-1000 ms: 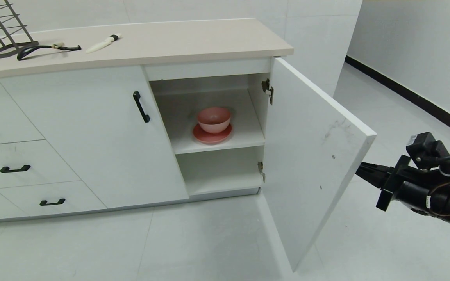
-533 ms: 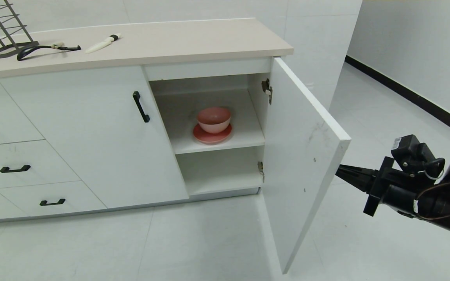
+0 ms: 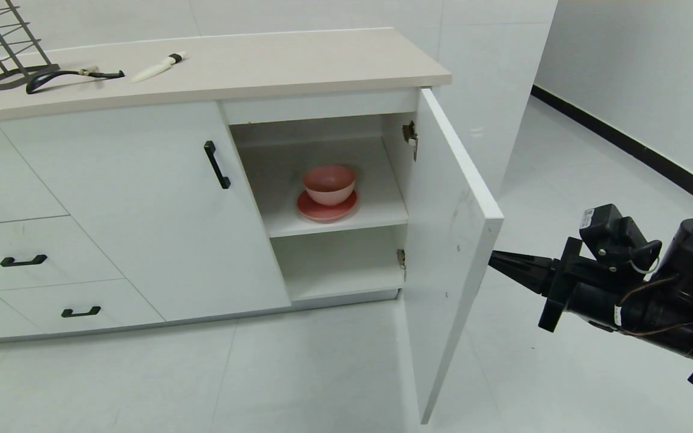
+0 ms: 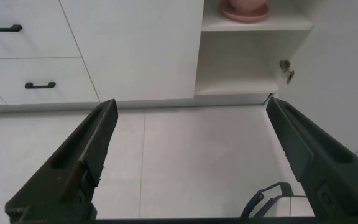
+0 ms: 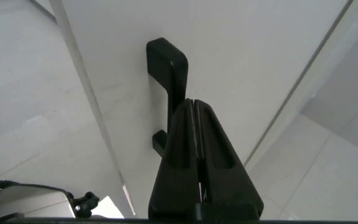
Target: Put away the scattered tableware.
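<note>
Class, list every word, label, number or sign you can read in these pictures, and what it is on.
None can be read.
The white cabinet door, pink bowl and beige countertop bear no print.
A small white tag on the right arm is too small to read.

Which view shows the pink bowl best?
Head view: the whole pink bowl sits on its plate on the upper shelf. Left wrist view cuts off its top; right wrist view faces the door handle.
</note>
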Controlling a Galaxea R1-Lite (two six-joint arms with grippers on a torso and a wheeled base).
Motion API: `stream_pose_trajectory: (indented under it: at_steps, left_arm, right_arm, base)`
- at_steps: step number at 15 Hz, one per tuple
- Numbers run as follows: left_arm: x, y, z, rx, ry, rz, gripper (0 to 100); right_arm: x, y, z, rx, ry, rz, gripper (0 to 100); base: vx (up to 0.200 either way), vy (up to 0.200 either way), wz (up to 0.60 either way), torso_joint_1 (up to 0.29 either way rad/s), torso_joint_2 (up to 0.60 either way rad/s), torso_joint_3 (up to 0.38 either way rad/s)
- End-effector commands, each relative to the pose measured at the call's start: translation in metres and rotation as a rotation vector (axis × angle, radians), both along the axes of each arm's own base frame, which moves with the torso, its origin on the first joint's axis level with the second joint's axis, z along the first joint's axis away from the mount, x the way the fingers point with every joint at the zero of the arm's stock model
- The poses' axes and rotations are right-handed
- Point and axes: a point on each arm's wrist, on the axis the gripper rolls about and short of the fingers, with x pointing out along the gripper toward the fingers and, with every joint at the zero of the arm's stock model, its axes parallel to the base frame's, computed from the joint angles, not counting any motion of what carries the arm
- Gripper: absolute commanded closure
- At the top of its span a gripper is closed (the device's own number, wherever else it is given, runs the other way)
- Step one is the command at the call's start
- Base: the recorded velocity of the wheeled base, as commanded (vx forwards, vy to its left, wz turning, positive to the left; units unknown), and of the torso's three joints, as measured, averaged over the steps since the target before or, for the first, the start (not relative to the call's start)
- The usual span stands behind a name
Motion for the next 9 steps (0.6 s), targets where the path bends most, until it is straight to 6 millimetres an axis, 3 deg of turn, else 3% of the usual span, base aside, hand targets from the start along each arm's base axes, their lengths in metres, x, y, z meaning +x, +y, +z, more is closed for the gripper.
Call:
stream_pose_trajectory:
  at_steps: [1, 9]
  left_arm:
    - [0.0, 0.0, 0.0, -0.001, 0.001, 0.001, 0]
    - [0.0, 0.0, 0.0, -0.001, 0.001, 0.001, 0]
  right_arm:
    - [0.006, 0.011, 0.0, 0.002, -0.005, 0.032, 100]
    - [0.023, 0.044, -0.004, 0.01, -0.019, 0.107, 100]
  base:
    - [0.0, 0.0, 0.0, 0.0, 0.0, 0.0]
    - [0.0, 0.0, 0.0, 0.0, 0.0, 0.0]
